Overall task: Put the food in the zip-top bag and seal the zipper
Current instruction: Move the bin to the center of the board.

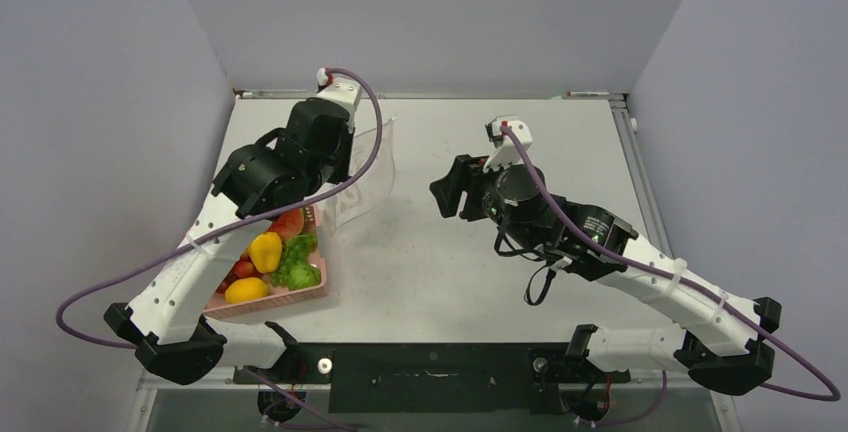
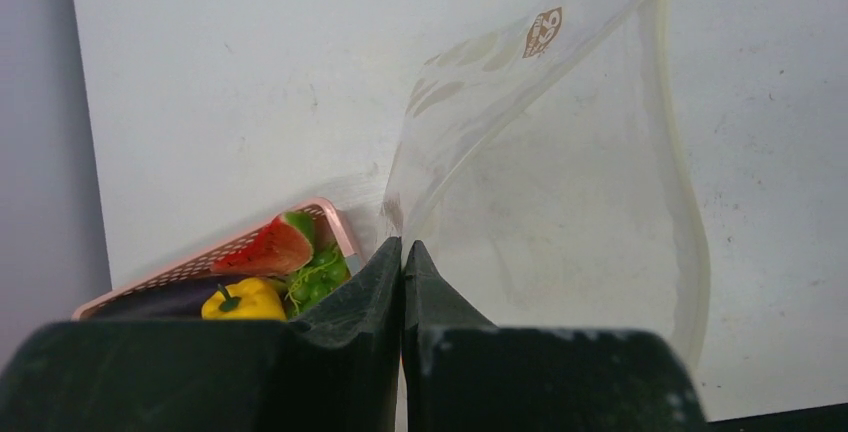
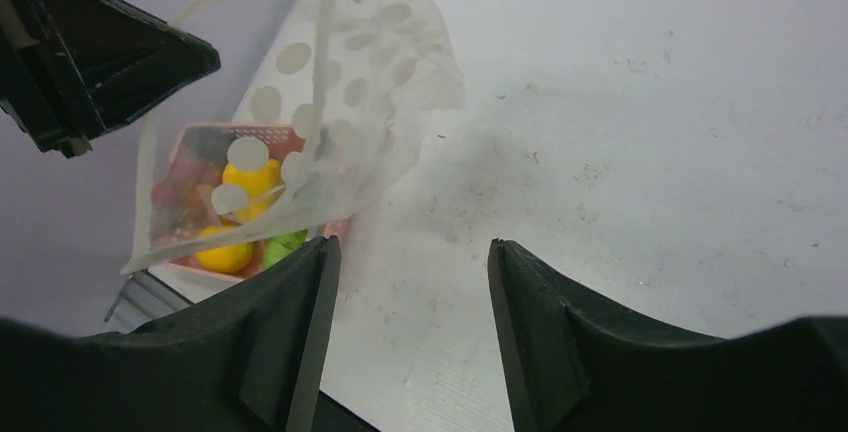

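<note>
Pink basket (image 1: 280,302): lower left of the top view, on the counter (image 1: 470,272), partly under the left arm.
Food (image 1: 265,251): all visible pieces lie in the basket (yellow, red and green ones); none shows inside the bag.
Left jaws: pressed together with no gap, pinching an edge of the zip-top bag (image 1: 368,167) and holding it off the counter, just right of the basket.
Zipper (image 2: 690,242): whitish strip curving down the right of the left wrist view; the mouth looks parted, not sealed.
Right jaws: spread wide with nothing between them, right of centre in the top view and facing the bag.
Risk: the film is thin and floppy and is held at one point only, so the mouth could sag shut or slip from the pinch. A piece pushed in then would likely hit the plastic and drop to the counter. A careless grab by the right jaws could tug the bag free.
Bag relative to jaws: touching the left pair at their tips; apart from the right pair, up and to the left in the right wrist view.
</note>
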Robot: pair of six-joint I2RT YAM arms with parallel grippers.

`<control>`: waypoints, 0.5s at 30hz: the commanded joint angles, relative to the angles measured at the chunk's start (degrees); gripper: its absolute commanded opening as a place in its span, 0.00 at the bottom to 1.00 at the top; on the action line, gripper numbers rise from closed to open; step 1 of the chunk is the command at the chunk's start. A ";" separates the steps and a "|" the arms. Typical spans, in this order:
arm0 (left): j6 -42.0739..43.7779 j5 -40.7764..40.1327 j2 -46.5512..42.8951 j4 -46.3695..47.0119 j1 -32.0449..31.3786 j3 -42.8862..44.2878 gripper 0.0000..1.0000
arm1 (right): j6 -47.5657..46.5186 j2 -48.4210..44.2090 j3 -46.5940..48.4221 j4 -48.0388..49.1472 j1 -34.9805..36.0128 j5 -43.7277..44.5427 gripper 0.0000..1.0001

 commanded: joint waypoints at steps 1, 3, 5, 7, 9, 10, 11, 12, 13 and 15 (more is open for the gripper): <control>2.54 -1.74 -1.12 2.86 3.03 4.58 0.00 | 0.16 -0.90 -2.34 -0.80 -0.33 1.41 0.57; 3.35 -2.82 -1.28 2.78 4.26 5.51 0.00 | 0.08 -0.71 -3.32 -0.32 -0.28 0.34 0.57; 4.08 -4.20 -1.60 2.97 5.26 5.95 0.00 | -0.12 0.02 -4.07 0.43 -0.34 -1.17 0.57; 4.49 -5.66 -2.28 3.46 6.16 5.99 0.00 | -0.29 1.50 -4.48 0.87 -0.27 -1.77 0.57; 4.99 -7.45 -3.17 4.45 6.93 5.55 0.00 | -0.56 3.71 -4.47 1.28 -0.32 -2.94 0.57; 5.23 -8.27 -3.62 4.91 7.31 5.28 0.00 | -0.80 4.92 -4.36 1.72 -0.22 -3.92 0.57; 5.47 -9.14 -4.10 5.30 7.71 5.16 0.00 | -1.08 6.35 -4.02 2.22 -0.04 -4.82 0.57; 5.70 -10.42 -4.59 5.77 7.87 4.92 0.00 | -1.35 7.88 -3.60 2.62 0.25 -5.58 0.57; 5.91 -11.74 -5.37 6.21 8.04 4.66 0.00 | -1.55 9.77 -2.97 2.96 0.70 -5.92 0.57; 6.35 -14.22 -6.49 6.99 8.32 4.14 0.00 | -1.95 13.16 -1.40 3.16 2.00 -6.48 0.57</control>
